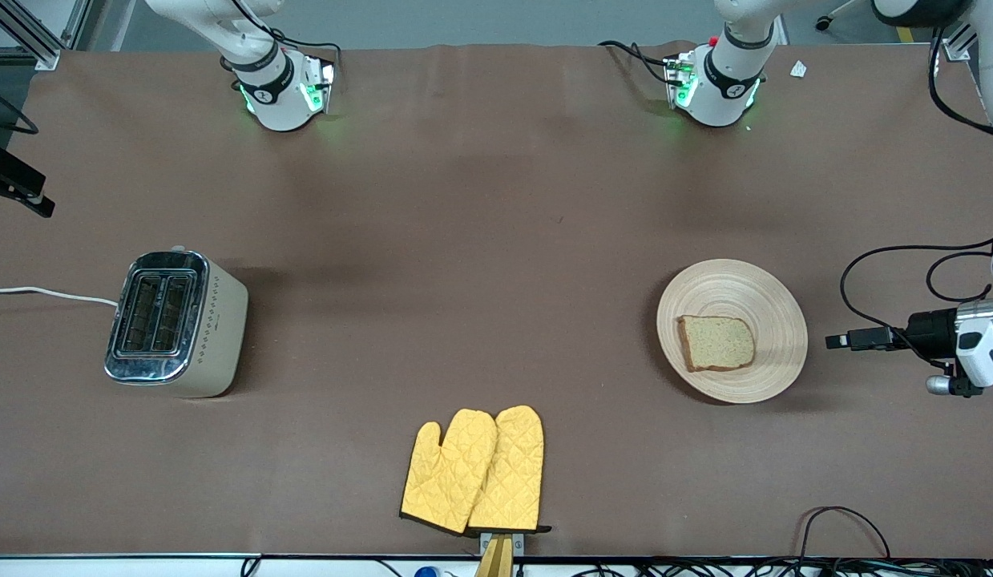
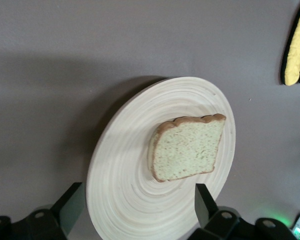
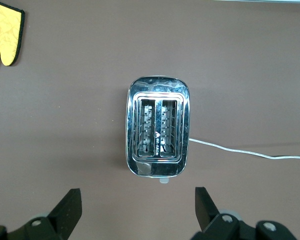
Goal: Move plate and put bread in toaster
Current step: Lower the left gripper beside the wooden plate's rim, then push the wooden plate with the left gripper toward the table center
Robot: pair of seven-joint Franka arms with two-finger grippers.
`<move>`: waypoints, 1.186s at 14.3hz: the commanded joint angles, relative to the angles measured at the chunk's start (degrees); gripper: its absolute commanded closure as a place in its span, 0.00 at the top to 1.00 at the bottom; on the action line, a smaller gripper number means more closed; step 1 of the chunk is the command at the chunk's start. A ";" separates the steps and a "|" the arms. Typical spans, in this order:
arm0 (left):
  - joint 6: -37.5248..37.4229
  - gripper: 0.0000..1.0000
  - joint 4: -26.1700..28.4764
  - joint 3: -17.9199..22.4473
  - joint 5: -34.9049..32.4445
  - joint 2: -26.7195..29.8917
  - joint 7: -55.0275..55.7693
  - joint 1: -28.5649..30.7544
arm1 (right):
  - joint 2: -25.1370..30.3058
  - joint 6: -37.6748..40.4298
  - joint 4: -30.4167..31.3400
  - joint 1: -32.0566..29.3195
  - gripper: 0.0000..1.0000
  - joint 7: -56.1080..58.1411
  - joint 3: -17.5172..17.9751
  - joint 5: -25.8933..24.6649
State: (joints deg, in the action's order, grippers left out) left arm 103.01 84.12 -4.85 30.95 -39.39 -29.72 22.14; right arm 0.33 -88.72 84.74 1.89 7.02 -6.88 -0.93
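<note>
My left gripper point(image 2: 135, 207) hangs spread wide at the plate's point(image 2: 125, 190) rim, the bread point(image 2: 186, 148) lying flat on it just ahead of my jaws. My right gripper point(image 3: 137, 207) gapes above the toaster point(image 3: 158, 126), both slots bare.

1. In the left wrist view the left gripper point(image 2: 137, 207) shows only two dark fingertips point(image 2: 204, 202), spread wide; the rest is cut off by the edge.
2. The plate point(image 2: 120, 190) runs between those tips, its rim cut off there.
3. The right gripper point(image 3: 137, 207) also shows only parted tips, over the toaster point(image 3: 159, 126).
4. The toaster's white cord point(image 3: 250, 152) leaves the picture.
5. The yellow oven mitts point(image 3: 2, 37) are cropped in both wrist views.
</note>
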 commanded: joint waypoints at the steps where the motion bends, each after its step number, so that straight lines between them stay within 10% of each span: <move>1: -0.45 0.86 -2.03 -0.34 5.68 -4.63 -7.43 1.23 | 0.63 -0.14 0.69 -0.22 1.00 -0.95 0.38 0.14; 17: -1.93 0.00 -1.94 -0.95 7.80 -11.32 -18.18 0.45 | 0.63 0.12 0.69 -0.22 1.00 -0.95 0.38 0.14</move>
State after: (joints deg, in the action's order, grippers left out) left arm 100.81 82.83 -5.45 38.45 -49.57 -47.76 24.11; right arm 0.33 -88.66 84.76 1.89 7.02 -6.88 -0.93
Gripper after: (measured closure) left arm 0.881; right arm 0.000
